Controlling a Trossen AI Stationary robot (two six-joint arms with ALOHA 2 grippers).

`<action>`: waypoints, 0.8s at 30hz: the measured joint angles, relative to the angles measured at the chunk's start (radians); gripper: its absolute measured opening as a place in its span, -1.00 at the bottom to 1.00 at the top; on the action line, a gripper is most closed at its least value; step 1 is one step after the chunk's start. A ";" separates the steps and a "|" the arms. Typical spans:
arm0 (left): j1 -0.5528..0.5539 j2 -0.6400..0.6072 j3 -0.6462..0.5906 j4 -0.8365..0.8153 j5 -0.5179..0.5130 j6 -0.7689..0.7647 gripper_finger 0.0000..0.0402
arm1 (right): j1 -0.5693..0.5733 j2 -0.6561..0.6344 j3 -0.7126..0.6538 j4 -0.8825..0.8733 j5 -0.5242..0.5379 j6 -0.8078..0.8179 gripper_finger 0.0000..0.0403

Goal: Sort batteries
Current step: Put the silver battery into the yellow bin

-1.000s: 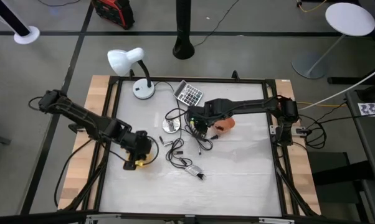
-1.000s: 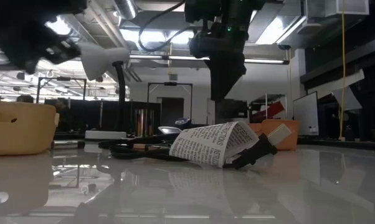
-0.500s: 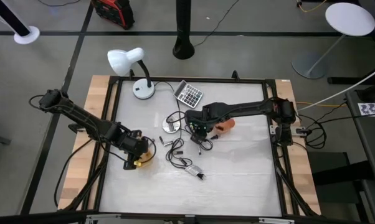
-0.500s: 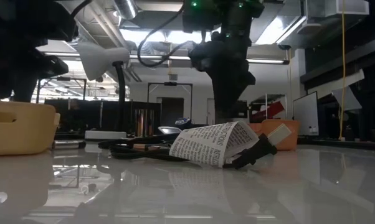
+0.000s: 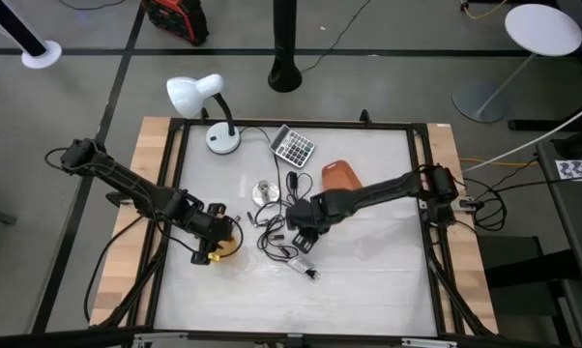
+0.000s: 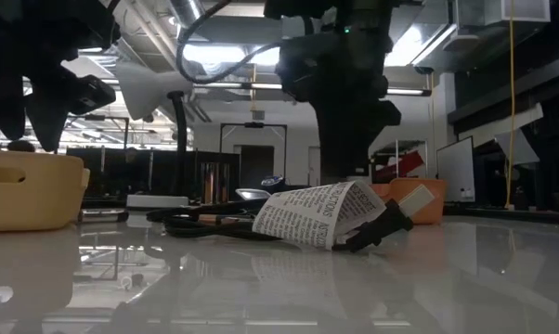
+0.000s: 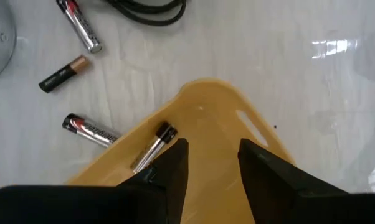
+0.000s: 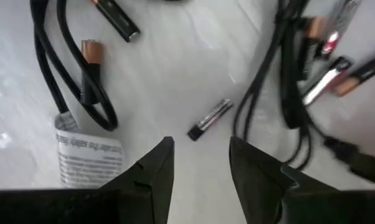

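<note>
Batteries point(image 8: 210, 119) lie loose among cables point(image 8: 69, 68); right hand point(image 8: 200, 163), fingers apart, hovers over one. Left hand point(image 7: 212, 163), apart, hangs over yellow tray point(image 7: 231, 134), empty.

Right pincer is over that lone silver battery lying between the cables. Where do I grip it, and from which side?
Probably take the silver battery across its middle, coming straight down with the open right pincer. It lies flat and alone on bare table, so its long sides are free. Turn the wrist so the fingers close across the barrel, not end to end. Keep clear of the black cable beside it.
</note>
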 joint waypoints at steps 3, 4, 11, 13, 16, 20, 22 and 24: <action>0.000 0.000 0.000 0.017 0.000 -0.001 -0.34 | 0.020 0.029 0.000 -0.005 0.014 0.045 -0.26; 0.000 0.000 0.000 0.015 0.000 -0.001 -0.34 | 0.025 0.039 0.000 -0.005 0.018 0.057 -0.26; 0.000 0.000 0.000 0.017 0.000 -0.013 -0.34 | 0.036 0.099 0.000 0.017 0.044 0.113 -0.26; 0.000 0.000 0.000 0.017 0.000 -0.013 -0.34 | 0.035 0.109 0.000 0.022 0.047 0.116 -0.26; 0.000 0.000 0.000 0.017 0.000 -0.015 -0.34 | 0.034 0.124 0.000 0.030 0.047 0.133 -0.26; -0.001 0.000 0.000 0.020 0.002 -0.029 -0.34 | 0.035 0.138 0.000 0.044 0.047 0.153 -0.26; -0.001 0.000 0.000 0.022 0.003 -0.028 -0.34 | 0.035 0.142 0.001 0.050 0.047 0.163 -0.27; -0.001 0.000 0.000 0.022 0.003 -0.028 -0.34 | 0.035 0.149 0.002 0.054 0.048 0.165 -0.32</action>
